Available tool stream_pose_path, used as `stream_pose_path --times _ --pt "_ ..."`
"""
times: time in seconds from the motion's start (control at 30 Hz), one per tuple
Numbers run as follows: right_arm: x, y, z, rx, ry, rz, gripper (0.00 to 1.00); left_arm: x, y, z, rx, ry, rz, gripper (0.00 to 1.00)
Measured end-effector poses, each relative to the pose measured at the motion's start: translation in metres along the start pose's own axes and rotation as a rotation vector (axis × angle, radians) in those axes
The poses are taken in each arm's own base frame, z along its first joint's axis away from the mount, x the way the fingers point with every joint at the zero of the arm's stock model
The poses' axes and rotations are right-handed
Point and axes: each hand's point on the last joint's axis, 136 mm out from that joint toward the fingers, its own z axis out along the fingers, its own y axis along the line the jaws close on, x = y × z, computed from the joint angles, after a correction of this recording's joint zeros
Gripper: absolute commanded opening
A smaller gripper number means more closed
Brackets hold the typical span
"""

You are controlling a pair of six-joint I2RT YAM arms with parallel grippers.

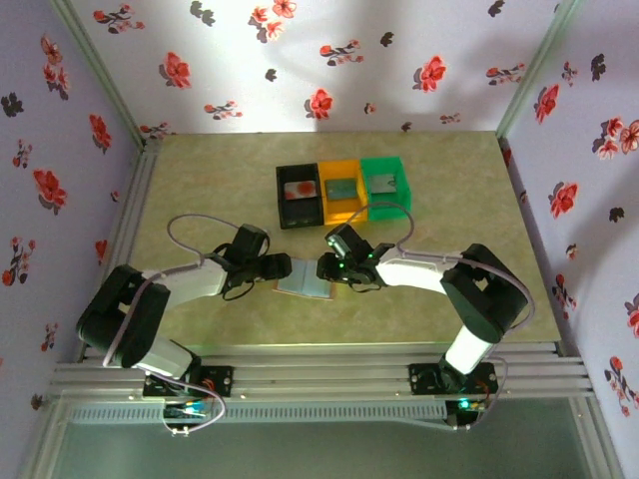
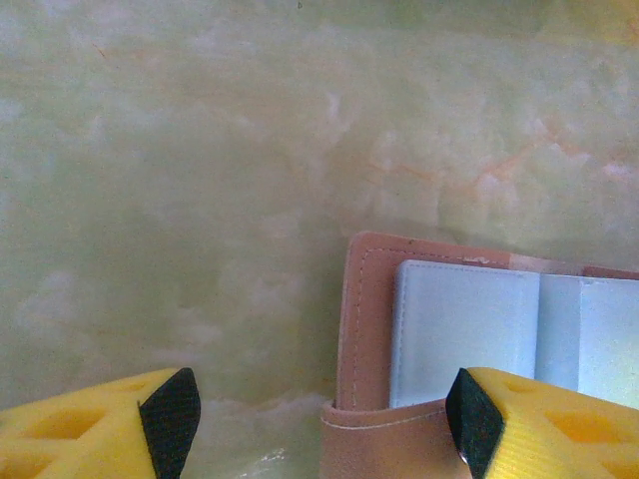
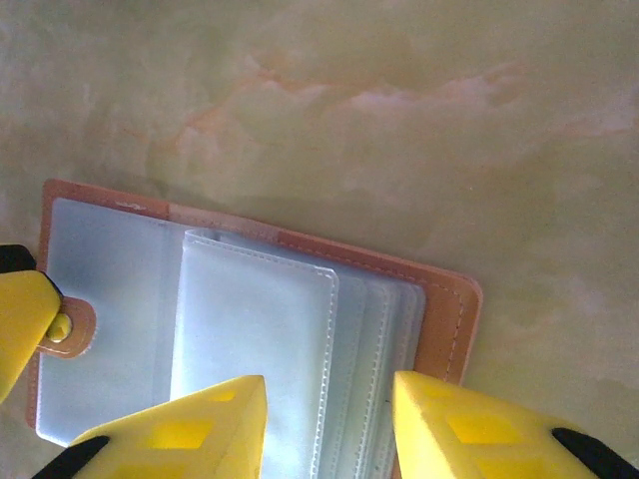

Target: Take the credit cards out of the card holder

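Straddling the tan corner of the card holder (image 2: 364, 329), the left gripper (image 2: 319, 414) stands wide open and empty. The right gripper (image 3: 329, 399) is part-open and empty over the sleeves (image 3: 255, 339). The holder lies unfolded on the table (image 1: 200, 180). Extraction is pending. Next: pinch one sleeve's contents with the cover braced.

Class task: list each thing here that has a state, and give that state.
card holder: open, flat on the table
left pincer: open, at the holder's corner
right pincer: open, over the clear sleeves
black bin: holds something
orange bin: holds something
green bin: holds something
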Motion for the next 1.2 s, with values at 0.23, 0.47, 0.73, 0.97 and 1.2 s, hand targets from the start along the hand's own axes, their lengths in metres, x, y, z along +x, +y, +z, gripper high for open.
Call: stream_pose_path --times 0.23,0.47,0.73,0.97,1.2 --pt "0.001 0.002 0.005 0.004 0.01 -0.004 0.37 -0.001 0.0 0.001 0.003 0.004 -0.004 0.72" --pt "0.0 0.01 0.005 -0.031 0.009 -0.007 0.33 -0.001 0.001 0.001 0.007 0.01 -0.013 0.72" --pt "-0.003 0.025 0.004 -0.101 0.003 -0.014 0.31 -0.002 0.001 0.001 0.021 0.017 -0.027 0.72" --pt "-0.005 0.041 0.001 -0.174 0.01 -0.021 0.3 -0.003 0.002 -0.004 0.066 -0.007 -0.05 0.72" --pt "-0.008 0.061 -0.005 -0.238 0.009 -0.032 0.3 -0.002 0.017 -0.026 0.121 -0.114 -0.135 0.73"
